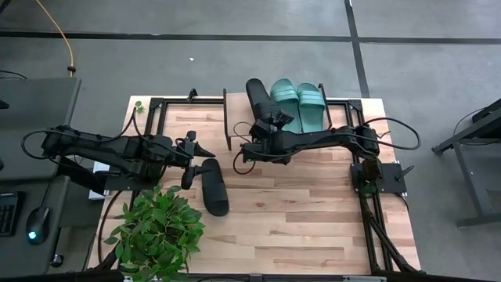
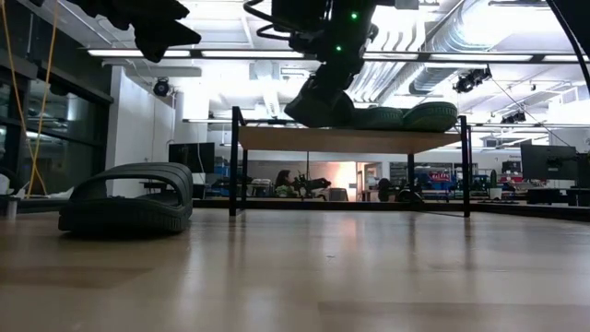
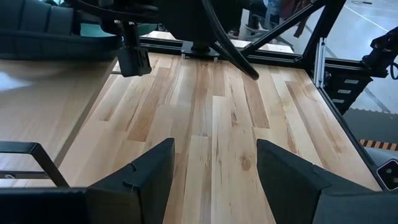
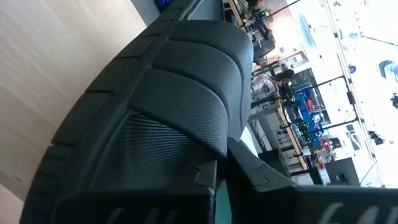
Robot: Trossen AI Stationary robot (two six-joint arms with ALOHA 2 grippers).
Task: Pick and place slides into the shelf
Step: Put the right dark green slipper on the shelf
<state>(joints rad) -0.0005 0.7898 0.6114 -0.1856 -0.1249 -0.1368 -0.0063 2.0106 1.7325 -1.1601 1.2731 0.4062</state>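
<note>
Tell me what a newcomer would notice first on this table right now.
The right gripper is shut on a black rubber slide, setting it on the low wood-topped shelf beside two teal-green slides. A second black slide lies alone on the butcher-block tabletop by the open left gripper, near a leafy green plant.

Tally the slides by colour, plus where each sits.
Teal slides: 2, both on the shelf, one beside the other.
Black slides: 2, one on the shelf at the right gripper, one on the table.
Total: 4.
</note>
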